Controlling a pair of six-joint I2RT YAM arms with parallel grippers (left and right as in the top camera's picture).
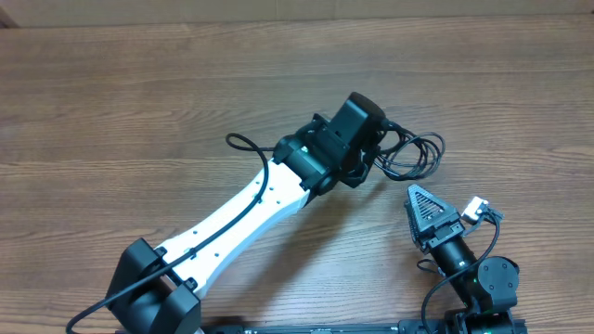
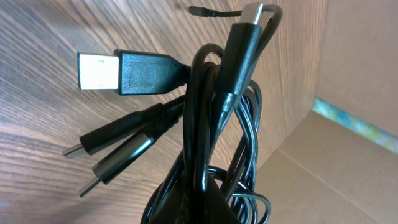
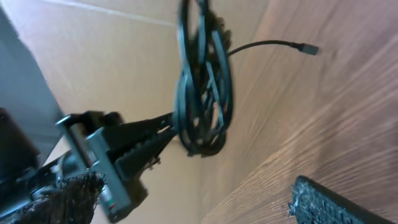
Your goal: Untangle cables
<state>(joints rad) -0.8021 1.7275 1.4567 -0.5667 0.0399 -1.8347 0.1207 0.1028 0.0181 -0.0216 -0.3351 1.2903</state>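
Even, bright light overhead; soft shadows. Right wrist view motion-blurred; left wrist view sharp on cables [image 2: 205, 124].

The cables [image 2: 202, 143] are glossy black plastic; the table [image 2: 37, 37] is matt wood-grain.

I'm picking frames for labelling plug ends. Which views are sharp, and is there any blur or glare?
Overhead: evenly lit, sharp, but the thin black cable bundle is small. Left wrist: close and crisp; the flat silver USB plug is washed out by glare. Right wrist: smeared by motion blur throughout.
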